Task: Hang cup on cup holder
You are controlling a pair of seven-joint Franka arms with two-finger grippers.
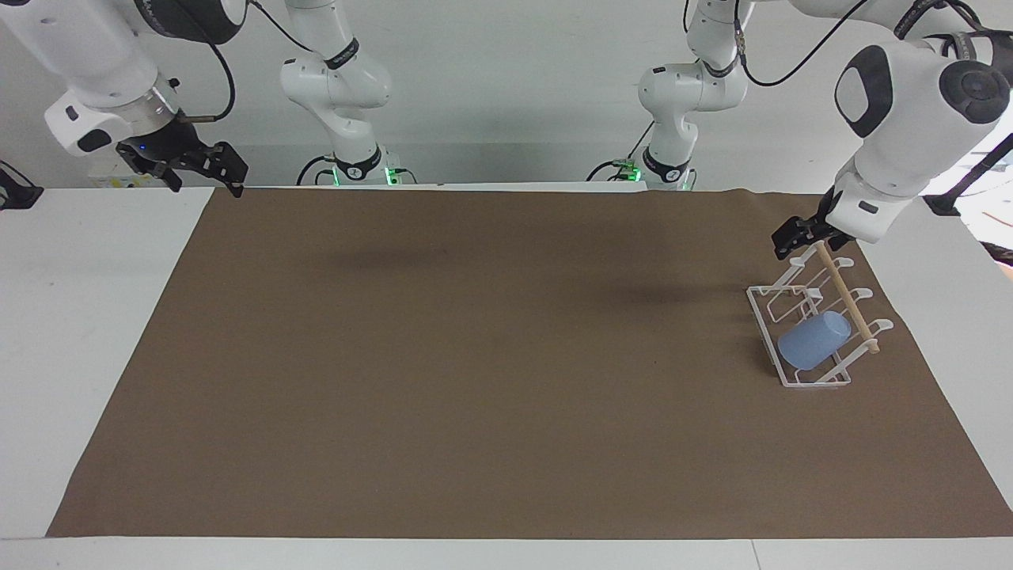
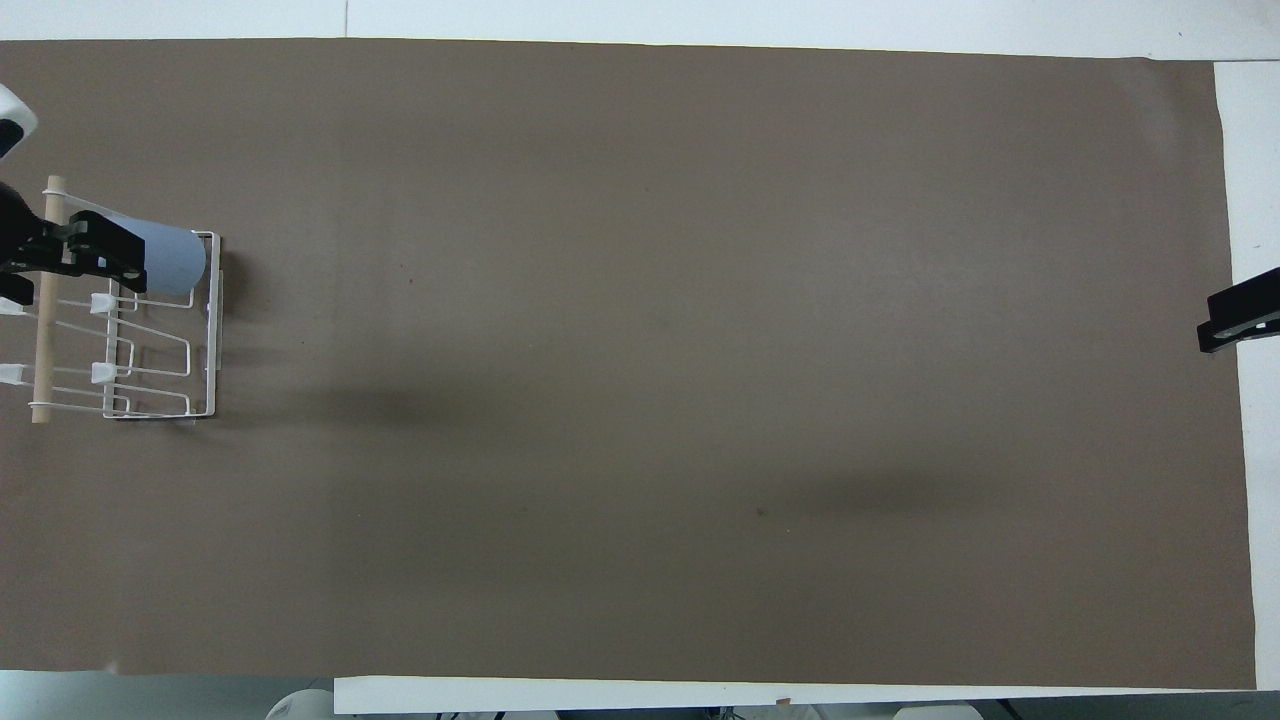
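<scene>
The light blue cup (image 1: 811,340) sits tilted on a slanted prong of the white wire cup holder (image 1: 764,317), at the holder's end farthest from the robots, toward the left arm's end of the table. It also shows in the overhead view (image 2: 172,262), on the holder (image 2: 205,340). My left gripper (image 1: 794,236) is open and empty, raised over the holder, clear of the cup. In the overhead view the left gripper (image 2: 105,258) covers part of the cup. My right gripper (image 1: 202,165) is open and waits over the table's other end (image 2: 1235,320).
A brown mat (image 1: 475,356) covers most of the white table (image 1: 79,317). The cup holder's wooden dowel (image 1: 845,297) runs along its top. Both arm bases stand at the table's robot edge.
</scene>
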